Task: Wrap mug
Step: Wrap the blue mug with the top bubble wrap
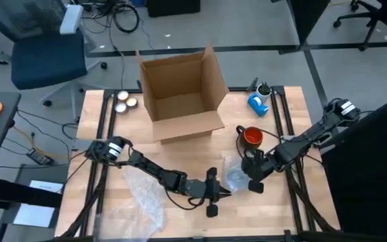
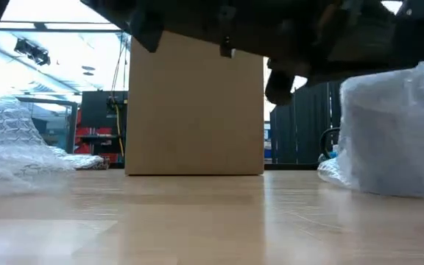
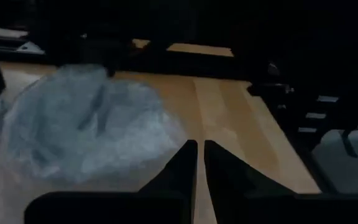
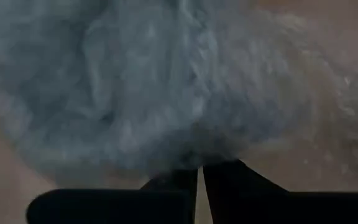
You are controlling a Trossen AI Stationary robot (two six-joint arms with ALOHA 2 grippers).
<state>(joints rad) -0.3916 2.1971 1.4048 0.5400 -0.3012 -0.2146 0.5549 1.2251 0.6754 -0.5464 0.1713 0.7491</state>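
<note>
**Bubble wrap pinched, one mug already wrapped**

Right gripper low at the table's right-centre, fingers drawn together with barely a slit between, nipping the edge of the small bubble-wrapped bundle directly ahead of them. Left gripper just to the other side of that same bundle, fingers likewise nearly closed, but nothing visibly between them; bare wood ahead, wrap off to one side.

Red-orange ceramic mug upright beyond the right gripper, toward the box, near the wrap but apart from it and still bare.

Risks, as judged from here: thin hold on a slippery film, so a pull toward the mug could slip the bundle free. Mug close to the right arm's path; a sideways sweep could tip or shove it. Two grippers crowded around one small bundle, so collision possible if both close in.

Open brown cardboard box well behind both grippers, flaps up, nothing visible inside. Larger loose sheet of clear bubble wrap beneath the left arm, far behind its gripper. Blue tape dispenser beside the box, past the mug.
</note>
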